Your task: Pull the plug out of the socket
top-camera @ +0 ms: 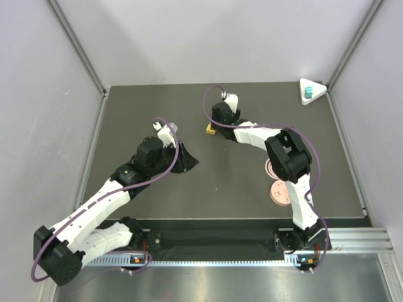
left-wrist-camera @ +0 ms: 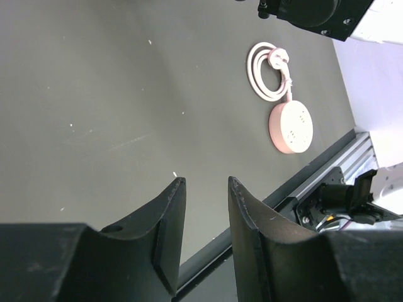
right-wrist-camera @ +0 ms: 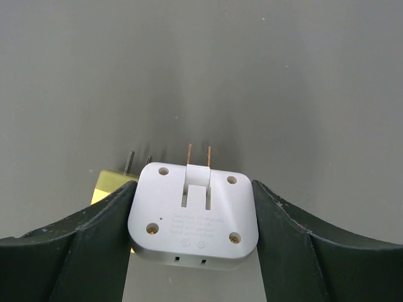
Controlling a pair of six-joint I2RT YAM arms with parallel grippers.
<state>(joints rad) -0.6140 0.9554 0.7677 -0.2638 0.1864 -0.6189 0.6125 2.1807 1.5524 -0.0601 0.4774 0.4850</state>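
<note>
Both my grippers: right gripper clamped on white adapter beside yellow cube; left gripper apart, empty; plug on socket, far-right corner

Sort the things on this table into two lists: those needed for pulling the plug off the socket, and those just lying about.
For the job:
- teal plug, seated on the socket
- white triangular socket, far right corner

Lying about:
- yellow cube
- white adapter, held in the right gripper
- pink round power strip
</note>
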